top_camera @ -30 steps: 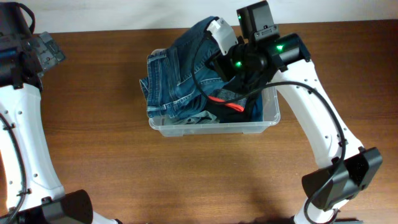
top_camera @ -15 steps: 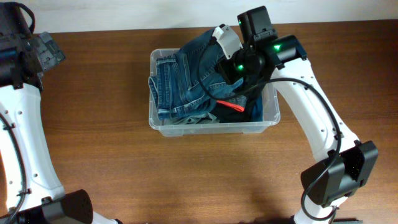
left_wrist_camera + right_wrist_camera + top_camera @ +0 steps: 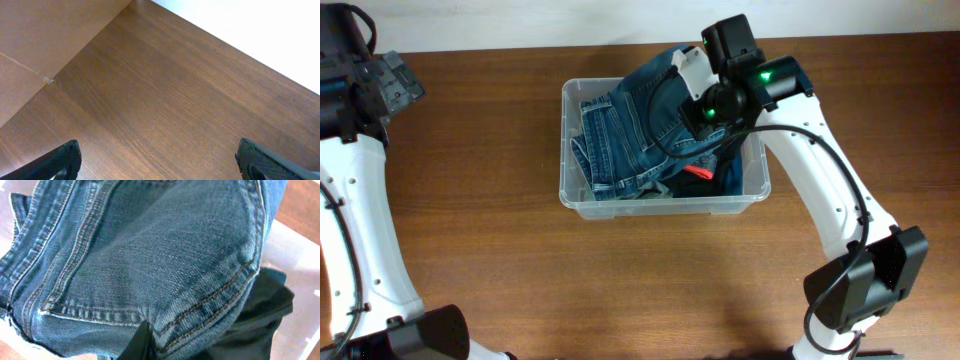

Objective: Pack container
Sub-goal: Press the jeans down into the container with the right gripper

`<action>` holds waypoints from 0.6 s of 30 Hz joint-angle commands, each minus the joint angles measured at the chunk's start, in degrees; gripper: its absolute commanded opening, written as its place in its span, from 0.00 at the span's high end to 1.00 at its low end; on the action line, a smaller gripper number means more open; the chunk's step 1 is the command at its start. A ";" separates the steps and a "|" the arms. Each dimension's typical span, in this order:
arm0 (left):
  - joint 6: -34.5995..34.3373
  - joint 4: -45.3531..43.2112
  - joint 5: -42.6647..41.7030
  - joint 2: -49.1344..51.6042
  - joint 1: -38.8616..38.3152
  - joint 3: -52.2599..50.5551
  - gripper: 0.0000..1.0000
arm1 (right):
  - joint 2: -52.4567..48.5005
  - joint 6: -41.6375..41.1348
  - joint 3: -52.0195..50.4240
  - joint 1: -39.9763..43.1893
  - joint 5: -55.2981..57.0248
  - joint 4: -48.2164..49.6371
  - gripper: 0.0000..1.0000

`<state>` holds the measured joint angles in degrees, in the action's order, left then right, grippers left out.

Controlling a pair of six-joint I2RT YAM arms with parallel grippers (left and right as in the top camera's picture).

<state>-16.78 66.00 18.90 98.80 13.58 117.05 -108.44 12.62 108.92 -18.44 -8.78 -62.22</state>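
The container (image 3: 660, 207) stands on the table (image 3: 480, 260), with blue jeans (image 3: 620, 140) inside and a dark garment (image 3: 720, 178) at its right end. The right tool (image 3: 686, 82), above the container's far right corner, grips the jeans. The left tool (image 3: 157, 162) hangs wide open, well left of the container

Container (image 3: 620, 205): clear rectangular plastic tub with rounded corners, standing upright and open-topped on the wooden table (image 3: 470, 250), filled with crumpled blue jeans (image 3: 620, 140) and dark cloth (image 3: 725, 178).
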 commanded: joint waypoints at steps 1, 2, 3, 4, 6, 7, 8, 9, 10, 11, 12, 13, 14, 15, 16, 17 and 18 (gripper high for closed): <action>-0.55 -0.13 0.24 -0.68 0.09 0.11 0.01 | -0.68 -2.67 -0.20 2.69 4.98 -0.85 0.90; -0.55 -0.13 0.24 -0.68 0.09 0.11 0.01 | -0.68 -2.69 -0.24 3.13 4.98 -1.46 0.90; -0.55 -0.13 0.24 -0.68 0.09 0.11 0.01 | -0.68 -3.17 -0.33 3.63 4.98 -1.99 0.89; -0.55 -0.13 0.24 -0.68 0.09 0.11 0.01 | -0.68 -3.93 -0.42 4.04 4.96 -2.25 0.89; -0.55 -0.13 0.24 -0.68 0.09 0.11 0.01 | -0.68 -4.83 -0.90 4.90 4.87 -2.64 0.86; -0.55 -0.13 0.24 -0.68 0.09 0.11 0.01 | -0.68 -4.81 -1.18 5.07 4.74 -2.82 0.85; -0.55 -0.11 0.24 -0.68 0.09 0.11 0.01 | -0.68 -4.81 -1.44 5.14 4.74 -2.95 0.82; -0.55 -0.13 0.24 -0.68 0.09 0.11 0.01 | -0.68 -4.79 -1.95 5.11 4.74 -2.99 0.76; -0.55 -0.13 0.24 -0.68 0.09 0.11 0.01 | -0.68 -4.79 -2.43 5.01 4.74 -2.99 0.70; -0.55 -0.13 0.24 -0.68 0.09 0.11 0.01 | -0.68 -4.79 -2.95 4.85 4.72 -2.99 0.60; -0.55 -0.13 0.24 -0.68 0.09 0.11 0.01 | -0.68 -4.76 -3.45 4.61 4.76 -2.99 0.54; -0.55 -0.13 0.24 -0.68 0.09 0.11 0.01 | -0.68 -4.76 -4.07 4.57 4.76 -2.97 0.50; -0.55 -0.11 0.24 -0.68 0.09 0.11 0.01 | -0.68 -4.79 -4.72 4.52 4.74 -2.95 0.50; -0.55 -0.13 0.24 -0.68 0.09 0.11 0.01 | -0.68 -4.85 -5.46 4.52 4.74 -2.95 0.49; -0.55 -0.11 0.24 -0.68 0.09 0.11 0.01 | -0.68 -5.22 -6.05 4.55 4.79 -2.89 0.48; -0.55 -0.13 0.24 -0.68 0.09 0.11 0.01 | -0.68 -5.86 -7.02 4.55 4.76 -2.45 0.48; -0.55 -0.13 0.24 -0.68 0.09 0.11 0.01 | -0.68 -6.14 -7.80 4.59 4.76 -1.95 0.48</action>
<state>-16.78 65.98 18.92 98.80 13.58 117.05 -108.75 7.84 103.48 -13.91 -5.13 -64.99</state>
